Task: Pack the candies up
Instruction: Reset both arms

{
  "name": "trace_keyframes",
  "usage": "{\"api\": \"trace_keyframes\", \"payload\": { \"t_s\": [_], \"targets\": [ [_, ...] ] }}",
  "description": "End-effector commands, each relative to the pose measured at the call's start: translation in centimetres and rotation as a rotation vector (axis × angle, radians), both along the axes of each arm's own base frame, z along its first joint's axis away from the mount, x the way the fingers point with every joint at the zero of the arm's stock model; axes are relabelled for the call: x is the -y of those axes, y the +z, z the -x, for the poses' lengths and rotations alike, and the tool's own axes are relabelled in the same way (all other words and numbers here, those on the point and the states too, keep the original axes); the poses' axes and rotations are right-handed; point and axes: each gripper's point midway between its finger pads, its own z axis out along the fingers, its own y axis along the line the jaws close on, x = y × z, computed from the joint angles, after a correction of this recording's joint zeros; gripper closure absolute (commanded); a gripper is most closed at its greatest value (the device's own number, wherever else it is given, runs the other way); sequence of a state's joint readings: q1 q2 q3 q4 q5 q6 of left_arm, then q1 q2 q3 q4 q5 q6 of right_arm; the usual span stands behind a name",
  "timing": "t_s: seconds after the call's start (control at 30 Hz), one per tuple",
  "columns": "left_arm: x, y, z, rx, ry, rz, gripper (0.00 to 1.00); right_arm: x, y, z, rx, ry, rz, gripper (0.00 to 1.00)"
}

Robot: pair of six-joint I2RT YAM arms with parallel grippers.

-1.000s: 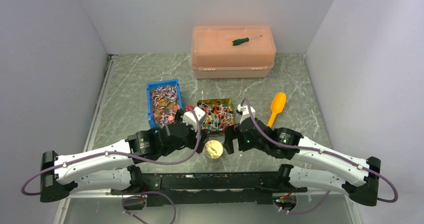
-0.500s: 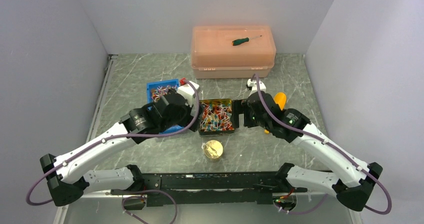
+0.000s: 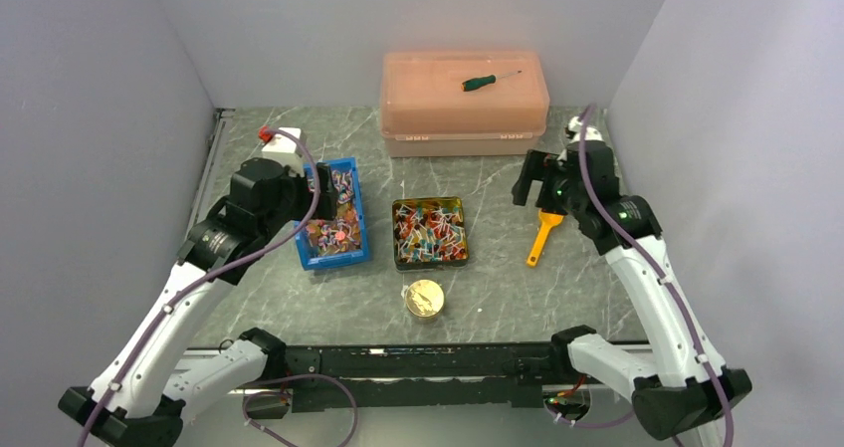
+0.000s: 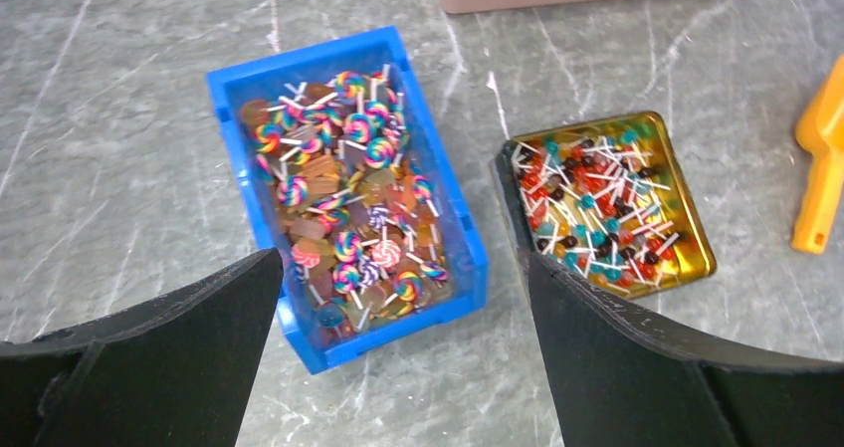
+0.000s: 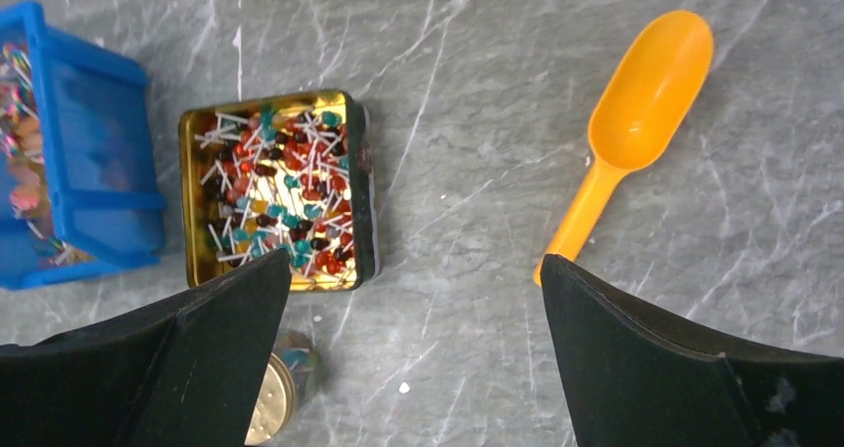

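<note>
Arms: both have swung up and apart from low over the jar (image 3: 425, 298) a second ago; now they hang high over the table.
Left claw (image 4: 398, 298): jaws spread wide, holding nothing, above the blue bin (image 4: 343, 218).
Right claw (image 5: 418, 298): wide open too, empty, near the scoop (image 5: 637, 118).
Candies: lollipops heaped in the bin; more fill the gold tin (image 3: 429, 232) just beside it.
Jar: small, gold-lidded, near the tin.
Meaning: both claws are free; whether packing is over or about to resume, I can't tell.
</note>
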State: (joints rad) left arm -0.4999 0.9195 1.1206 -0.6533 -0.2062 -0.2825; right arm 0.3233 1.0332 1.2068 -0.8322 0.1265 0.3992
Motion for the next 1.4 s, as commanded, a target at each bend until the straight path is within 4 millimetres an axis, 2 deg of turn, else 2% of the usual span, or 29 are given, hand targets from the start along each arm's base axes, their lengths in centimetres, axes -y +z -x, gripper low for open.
{"api": "trace_keyframes", "payload": {
  "t_s": [0.0, 0.07, 0.33, 0.57, 0.7, 0.8, 1.03, 1.37],
  "targets": [
    [-2.6, 0.2, 0.2, 0.037, 0.077, 0.021, 0.01, 2.1, 1.3, 0.7, 0.058, -0.021, -0.056, 0.0],
    [-3.4, -0.2, 0.7, 0.041, 0.095, 0.024, 0.01, 3.0, 0.8, 1.2, 0.065, -0.044, -0.059, 0.0],
    [-4.2, -0.5, 3.2, 0.137, 0.074, 0.071, 0.0, 2.8, 0.3, 4.0, 0.122, -0.019, -0.108, 0.0],
    [-4.1, -2.6, 5.0, 0.144, 0.042, 0.106, 0.01, 2.6, -0.2, 6.3, 0.178, 0.031, -0.106, 0.0],
    [-4.7, -3.4, 5.7, 0.167, 0.061, 0.111, 0.01, 2.1, -0.3, 7.3, 0.232, 0.094, -0.108, 0.0],
    [-4.8, -3.6, 6.0, 0.184, 0.056, 0.118, 0.01, 1.8, -0.4, 7.7, 0.275, 0.115, -0.116, 0.0],
    [-4.7, -3.8, 6.2, 0.186, 0.044, 0.117, 0.0, 1.7, 1.5, 8.3, 0.359, 0.136, -0.117, 0.0],
    [-4.9, -3.5, 6.3, 0.208, 0.046, 0.116, 0.01, 1.5, 2.5, 8.4, 0.374, 0.148, -0.132, 0.0]
  ]
}}
